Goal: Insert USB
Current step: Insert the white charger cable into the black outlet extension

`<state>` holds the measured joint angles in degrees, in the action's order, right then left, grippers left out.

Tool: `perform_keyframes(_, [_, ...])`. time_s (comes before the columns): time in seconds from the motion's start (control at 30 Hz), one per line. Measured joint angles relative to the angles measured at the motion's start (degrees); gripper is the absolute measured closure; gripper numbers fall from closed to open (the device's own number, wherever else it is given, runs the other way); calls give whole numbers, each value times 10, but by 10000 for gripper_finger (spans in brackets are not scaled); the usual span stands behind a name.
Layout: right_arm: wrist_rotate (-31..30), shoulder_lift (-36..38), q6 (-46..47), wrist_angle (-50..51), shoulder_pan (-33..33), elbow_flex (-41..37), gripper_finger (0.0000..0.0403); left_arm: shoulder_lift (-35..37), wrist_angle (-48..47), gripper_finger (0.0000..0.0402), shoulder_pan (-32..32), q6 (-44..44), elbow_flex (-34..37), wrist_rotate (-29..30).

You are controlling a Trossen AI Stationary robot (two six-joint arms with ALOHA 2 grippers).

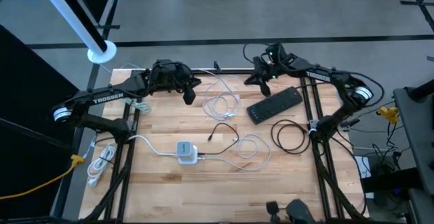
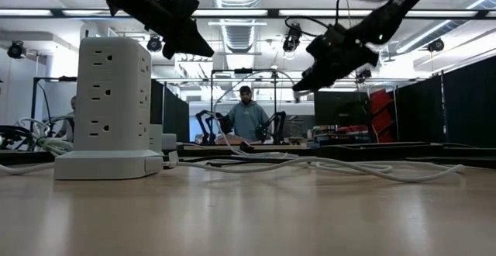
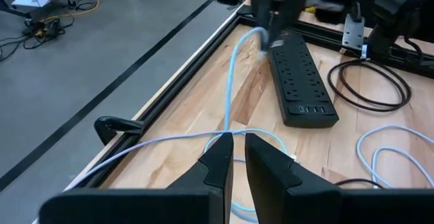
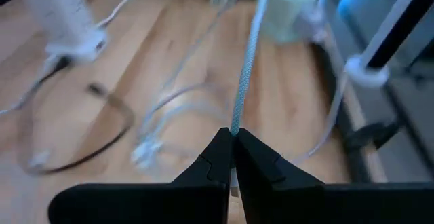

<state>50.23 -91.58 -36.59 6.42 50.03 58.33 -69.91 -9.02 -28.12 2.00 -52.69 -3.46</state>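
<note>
A white braided cable (image 3: 231,81) arcs from my right gripper down to the far part of the table. The rest of it lies in loose loops (image 1: 220,104) on the wood. My left gripper (image 3: 237,137) is nearly shut and holds no cable, and my right gripper (image 4: 232,134) is shut on a stretch of the cable. In the high view, the left gripper (image 1: 190,96) hovers left of the loops and the right gripper (image 1: 256,80) is beyond the black power strip (image 1: 274,105). A white tower power strip (image 1: 186,153) stands near the table's middle. No plug shows clearly. My left gripper has nothing between its two fingers. My right gripper pinches the white braided cable (image 4: 237,123) between its two fingertips. The cable arcs slackly away from them, down to the loops on the wood.
A black cable coil (image 1: 291,136) lies at the right. A thin black lead (image 1: 220,130) and white cable loops (image 1: 254,149) lie near the tower strip. Another white bundle (image 1: 102,163) lies at the left edge. A person (image 2: 246,116) stands beyond the far edge.
</note>
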Motion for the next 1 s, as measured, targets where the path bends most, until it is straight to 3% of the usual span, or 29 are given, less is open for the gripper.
perform_keyframes(0.1, [36, -61, 57, -154, 19, 4, 403, 0, 4, 374, 1, 6, 0, 0])
perform_keyframes(0.27, [151, -177, 189, -366, 51, 61, 403, 0, 4, 375, 8, 27, 0, 0])
perform_keyframes(0.37, [202, -224, 193, -368, 60, 108, 403, 0, 3, 375, 19, 30, 0, -1])
perform_keyframes(0.5, [225, -254, 191, -363, 64, 148, 403, 0, 0, 375, 31, 30, 0, -1])
perform_keyframes(0.77, [253, -258, 166, -361, 77, 155, 403, 0, 2, 377, 46, 32, 12, -2])
perform_keyframes(1.0, [253, -258, 161, -326, 90, 154, 403, 0, 111, 377, 67, 56, 80, -3])
